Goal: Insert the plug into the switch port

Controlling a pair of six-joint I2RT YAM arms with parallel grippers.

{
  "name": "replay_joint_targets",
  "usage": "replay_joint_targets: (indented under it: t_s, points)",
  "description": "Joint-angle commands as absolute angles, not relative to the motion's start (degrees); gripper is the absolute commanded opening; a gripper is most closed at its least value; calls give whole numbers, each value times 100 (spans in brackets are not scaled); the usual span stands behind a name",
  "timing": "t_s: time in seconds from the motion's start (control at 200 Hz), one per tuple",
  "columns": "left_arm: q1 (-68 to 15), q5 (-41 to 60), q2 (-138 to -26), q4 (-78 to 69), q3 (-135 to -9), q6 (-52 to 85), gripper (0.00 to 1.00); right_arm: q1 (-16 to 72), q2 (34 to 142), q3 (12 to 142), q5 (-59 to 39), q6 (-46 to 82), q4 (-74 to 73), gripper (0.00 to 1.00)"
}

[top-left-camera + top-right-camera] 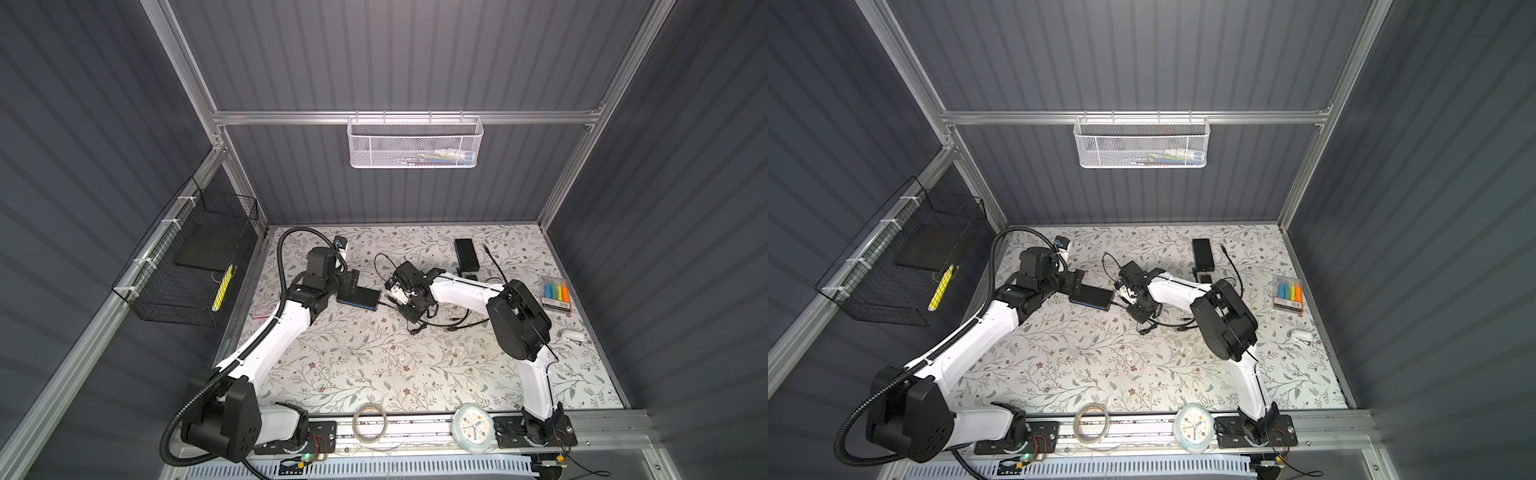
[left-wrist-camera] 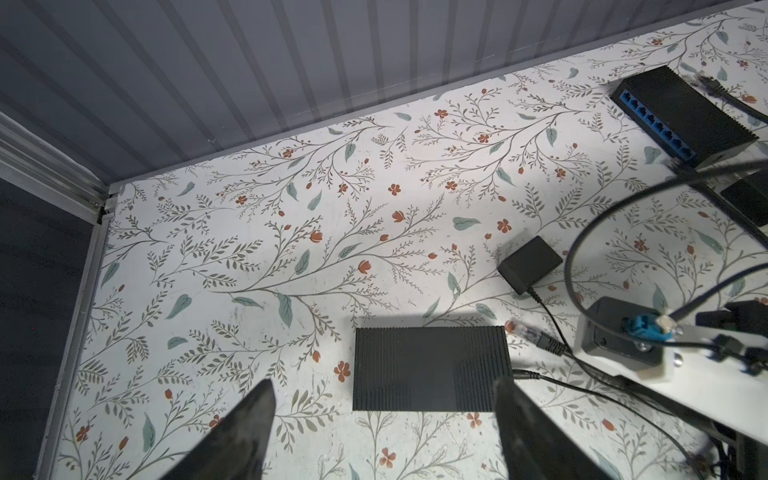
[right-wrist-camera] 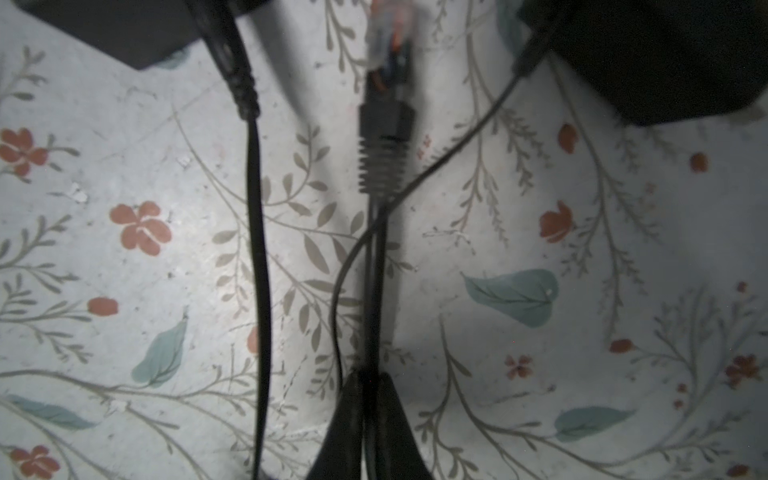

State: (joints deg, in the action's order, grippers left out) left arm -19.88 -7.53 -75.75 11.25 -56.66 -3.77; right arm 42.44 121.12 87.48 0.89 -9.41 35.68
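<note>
Just ahead of the right gripper (image 3: 368, 382), pinched shut on the cable (image 3: 376, 291), the plug (image 3: 386, 41) lies beside the switch (image 3: 104, 29), not yet inserted; the left gripper (image 2: 384, 380) gapes empty.

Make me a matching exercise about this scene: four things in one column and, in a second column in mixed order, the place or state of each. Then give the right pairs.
Things
1. left gripper
2. right gripper
3. plug
4. clock

Places or states
A. shut on the cable
B. at the front edge of the table
C. open, at the switch
D. lying on the table, in no port

Pairs: 1-C, 2-A, 3-D, 4-B
</note>
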Motion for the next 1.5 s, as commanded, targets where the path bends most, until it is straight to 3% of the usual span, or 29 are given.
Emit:
replay_joint_targets:
  t_s: [0.0,0.19,0.55,1.051,1.231,1.496]
  points:
    - [-1948,-722,-7471,1238,-5801,-262,83,4272,12314,8797,241,-979,3801,6]
    - [-1949,-633,-7462,1223,-5801,-179,83,4216,12034,8686,559,-1461,4124,0]
    - [-1949,-370,-7383,1079,-5704,15,82,4025,11309,9252,502,-1854,4954,0]
    - [-1947,-33,-7452,918,-5652,371,79,4091,11626,10074,723,-2020,7102,0]
    - [-1947,-102,-7294,722,-5379,612,78,4171,11690,9769,947,-1738,7173,0]
    - [-1951,439,-7339,280,-5092,1018,79,4182,10568,9651,557,-1355,6105,0]
